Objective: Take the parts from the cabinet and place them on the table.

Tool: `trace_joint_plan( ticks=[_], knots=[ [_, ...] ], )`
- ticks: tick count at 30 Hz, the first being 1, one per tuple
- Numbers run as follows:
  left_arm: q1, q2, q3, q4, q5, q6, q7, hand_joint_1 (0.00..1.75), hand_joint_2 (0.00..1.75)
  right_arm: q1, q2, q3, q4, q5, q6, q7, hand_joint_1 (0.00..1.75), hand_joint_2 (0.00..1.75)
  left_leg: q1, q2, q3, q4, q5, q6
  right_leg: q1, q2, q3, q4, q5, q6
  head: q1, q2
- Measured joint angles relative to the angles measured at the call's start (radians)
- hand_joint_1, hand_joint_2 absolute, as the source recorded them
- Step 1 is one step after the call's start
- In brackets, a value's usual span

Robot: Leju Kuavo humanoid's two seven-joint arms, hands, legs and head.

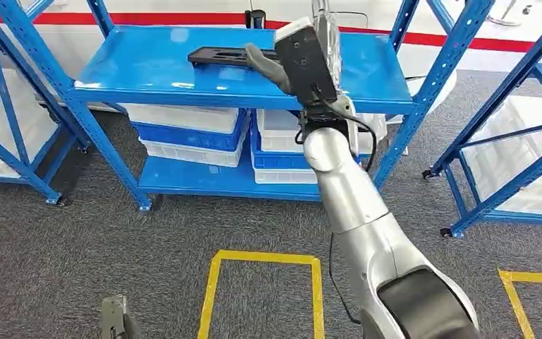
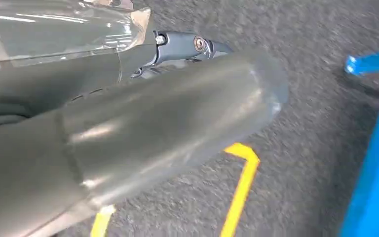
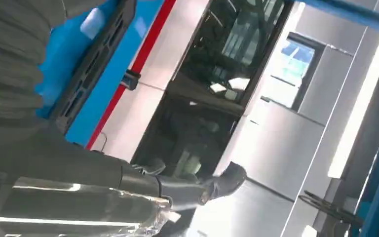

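Your right hand (image 1: 293,67) reaches over the blue shelf (image 1: 148,70), thumb open above the flat black part (image 1: 226,56) — it is not gripping it.

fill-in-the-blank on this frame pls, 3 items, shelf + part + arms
1. The flat black part lies on the ____ shelf of the blue rack.
2. The ____ hand reaches up to the part's end.
3. The white and blue crates sit on the ____ shelf of the rack.

Missing words: top; right; bottom
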Motion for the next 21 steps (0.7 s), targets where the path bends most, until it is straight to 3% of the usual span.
trace_joint_plan(
  ticks=[2, 3, 4, 5, 7, 8, 10, 12, 14, 16, 18, 19, 20, 21],
  knots=[
    [-0.008, -0.01, -0.005, -0.002, 0.006, -0.009, 0.002, 0.0, 0.0, 0.018, -0.02, -0.012, -0.008, -0.001, 0.009, 0.001, 0.0, 1.75, 0.0, 0.007, -0.001, 0.001, -0.001, -0.001, -0.002, -0.001, -0.086, 0.163, -0.049, 0.002, 0.001, 0.0],
    [-0.01, -0.014, -0.005, -0.002, 0.011, -0.012, 0.003, 0.0, 0.0, 0.027, -0.025, -0.016, -0.011, 0.001, 0.012, 0.002, 0.0, 1.75, 0.0, 0.011, 0.0, 0.001, -0.002, -0.002, -0.004, -0.002, -0.103, 0.184, -0.045, 0.008, 0.002, 0.0],
    [-0.013, -0.016, -0.005, -0.002, 0.015, -0.015, 0.003, 0.0, 0.0, 0.032, -0.028, -0.019, -0.014, 0.004, 0.013, 0.005, 0.0, 1.75, 0.001, 0.013, 0.001, 0.001, -0.004, -0.005, -0.007, -0.004, -0.092, 0.15, -0.023, 0.018, 0.002, 0.0],
    [-0.016, -0.02, -0.005, -0.002, 0.019, -0.019, 0.003, 0.0, 0.0, 0.035, -0.03, -0.019, -0.02, 0.008, 0.013, 0.006, 0.0, 1.75, 0.003, 0.014, 0.004, 0.003, -0.007, -0.009, -0.012, -0.008, -0.057, 0.076, 0.014, 0.029, 0.002, 0.0],
    [-0.022, -0.024, -0.005, -0.005, 0.02, -0.021, 0.003, 0.0, 0.0, 0.035, -0.035, -0.02, -0.029, 0.01, 0.013, 0.006, 0.0, 1.75, 0.006, 0.015, 0.008, 0.009, -0.017, -0.025, -0.021, -0.028, 0.035, -0.123, 0.09, 0.049, 0.004, 0.0],
    [-0.024, -0.022, -0.004, -0.006, 0.021, -0.021, 0.003, 0.0, 0.0, 0.035, -0.042, -0.022, -0.029, 0.01, 0.013, 0.006, 0.0, 1.75, -0.003, 0.015, 0.002, 0.015, -0.023, -0.035, -0.011, -0.024, 0.05, -0.128, 0.082, 0.039, 0.007, 0.0],
    [-0.026, -0.024, -0.005, -0.008, 0.021, -0.022, 0.001, 0.0, 0.0, 0.039, -0.041, -0.022, -0.034, 0.011, 0.014, 0.009, 0.0, 1.75, -0.001, 0.015, 0.0, 0.015, -0.023, -0.038, -0.012, -0.016, 0.043, -0.13, 0.082, 0.019, 0.003, 0.0],
    [-0.026, -0.025, -0.004, -0.01, 0.024, -0.022, 0.0, 0.0, 0.0, 0.044, -0.043, -0.023, -0.036, 0.015, 0.013, 0.014, 0.0, 1.75, 0.002, 0.016, 0.0, 0.01, -0.021, -0.043, -0.006, -0.014, 0.038, -0.125, 0.079, 0.006, 0.003, 0.0],
    [-0.028, -0.025, -0.004, -0.012, 0.032, -0.022, 0.0, 0.0, 0.0, 0.043, -0.04, -0.024, -0.047, 0.025, 0.014, 0.021, 0.0, 1.75, 0.009, 0.012, -0.004, 0.027, -0.038, -0.055, -0.015, -0.006, 0.041, -0.129, 0.082, -0.009, 0.0, 0.0],
    [-0.031, -0.026, -0.004, -0.012, 0.034, -0.023, -0.002, 0.0, 0.0, 0.042, -0.036, -0.024, -0.055, 0.032, 0.015, 0.026, 0.0, 1.75, 0.01, 0.005, -0.062, 0.142, -0.098, -0.06, -0.013, -0.004, 0.043, -0.129, 0.079, -0.021, -0.002, 0.0],
    [-0.03, -0.026, -0.004, -0.012, 0.04, -0.022, -0.005, 0.0, 0.0, 0.048, -0.035, -0.024, -0.055, 0.037, 0.02, 0.031, 0.0, 1.75, 0.01, 0.004, -0.154, 0.303, -0.156, -0.063, -0.006, 0.0, 0.043, -0.128, 0.076, -0.024, -0.003, 0.0],
    [-0.029, -0.027, -0.004, -0.012, 0.041, -0.022, -0.006, 0.0, 0.0, 0.051, -0.035, -0.024, -0.057, 0.037, 0.021, 0.031, 0.0, 1.75, 0.009, 0.004, -0.183, 0.34, -0.154, -0.06, -0.002, 0.003, 0.043, -0.128, 0.075, -0.026, -0.003, 0.0],
    [-0.028, -0.028, -0.004, -0.012, 0.041, -0.022, -0.007, 0.0, 0.0, 0.053, -0.034, -0.024, -0.058, 0.039, 0.024, 0.032, 0.0, 1.75, 0.009, 0.004, -0.186, 0.322, -0.123, -0.054, 0.003, 0.006, 0.046, -0.128, 0.074, -0.028, -0.003, 0.0],
    [-0.028, -0.028, -0.004, -0.013, 0.042, -0.022, -0.008, 0.0, 0.0, 0.054, -0.033, -0.024, -0.059, 0.039, 0.026, 0.033, 0.0, 1.75, 0.008, 0.003, -0.166, 0.264, -0.078, -0.046, 0.007, 0.009, 0.049, -0.128, 0.073, -0.03, -0.003, 0.0]
  ],
)
